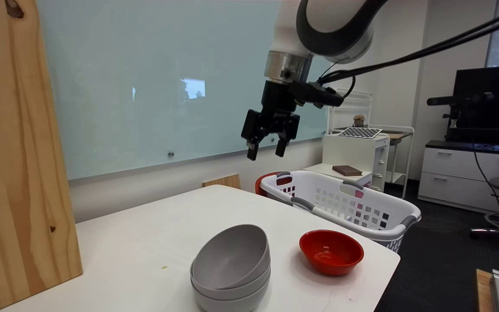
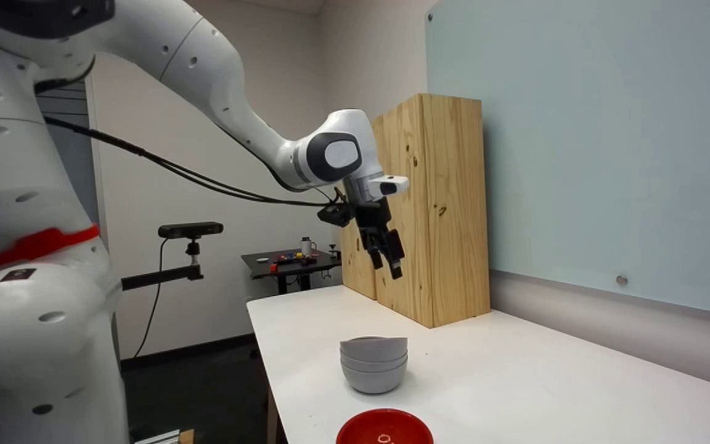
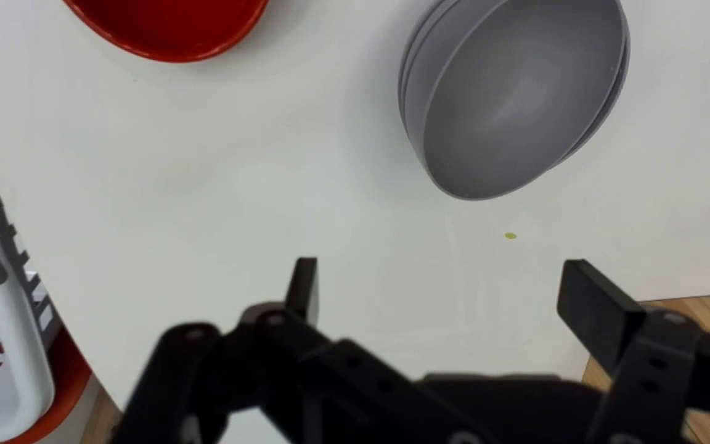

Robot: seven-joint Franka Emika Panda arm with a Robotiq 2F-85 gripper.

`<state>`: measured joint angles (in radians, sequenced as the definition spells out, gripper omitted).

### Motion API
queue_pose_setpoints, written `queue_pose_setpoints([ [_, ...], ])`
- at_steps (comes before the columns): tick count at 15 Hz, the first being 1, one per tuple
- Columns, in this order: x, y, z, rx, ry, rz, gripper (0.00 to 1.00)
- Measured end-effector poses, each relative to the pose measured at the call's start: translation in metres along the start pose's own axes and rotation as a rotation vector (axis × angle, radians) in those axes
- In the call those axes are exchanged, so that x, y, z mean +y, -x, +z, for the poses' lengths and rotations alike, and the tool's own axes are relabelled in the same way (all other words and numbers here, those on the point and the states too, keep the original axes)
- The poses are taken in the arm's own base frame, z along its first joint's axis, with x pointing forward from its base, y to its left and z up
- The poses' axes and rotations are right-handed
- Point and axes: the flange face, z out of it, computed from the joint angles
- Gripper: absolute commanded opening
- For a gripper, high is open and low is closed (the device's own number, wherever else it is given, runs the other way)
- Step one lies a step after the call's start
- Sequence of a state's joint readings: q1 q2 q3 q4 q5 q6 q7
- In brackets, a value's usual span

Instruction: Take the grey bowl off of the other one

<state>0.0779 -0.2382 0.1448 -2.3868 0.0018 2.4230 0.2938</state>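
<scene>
Hovering fingers (image 3: 596,311): spread wide, white table (image 3: 404,290) showing through the gap. I have them up in the air, angled down, well apart from all the bowls.
Grey bowl (image 3: 518,102): on top of the stack (image 1: 231,273), tilted, one side of its rim raised. My wrist view looks right into it. Still on the other one, job not done.
Other grey bowl (image 2: 375,367): directly under the tilted one, nested. I count three rims, so a bottom bowl (image 2: 375,382) sits under both, on the table.
Red bowl (image 1: 331,253): glossy, right way up on the table, near the stack but apart from it. Cut off by the frame in my wrist view.
Arm (image 2: 219,74): reaching out over the table, wrist bent downward.
Wooden box (image 2: 458,209): tall, standing on the table; in an exterior view I see it behind the fingers.
Laundry basket (image 1: 303,184): white with grey handles (image 1: 302,203), just beyond the table edge, on the red bowl's side.
Glass board (image 1: 167,86): pale, fixed to the wall (image 1: 145,190) along the table.
Speck (image 3: 510,235): small, yellowish, on the table near the stack.
</scene>
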Motion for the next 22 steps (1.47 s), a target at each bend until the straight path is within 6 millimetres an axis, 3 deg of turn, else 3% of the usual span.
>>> queue_pose_setpoints([
  [4, -0.01, -0.004, 0.044, -0.1, -0.118, 0.023, 1.0],
  [7, -0.023, -0.003, 0.064, -0.168, -0.182, 0.023, 1.0],
  [15, -0.025, -0.012, 0.087, -0.235, -0.055, 0.005, 1.0],
  [22, -0.011, -0.01, 0.116, -0.26, 0.061, -0.017, 1.0],
])
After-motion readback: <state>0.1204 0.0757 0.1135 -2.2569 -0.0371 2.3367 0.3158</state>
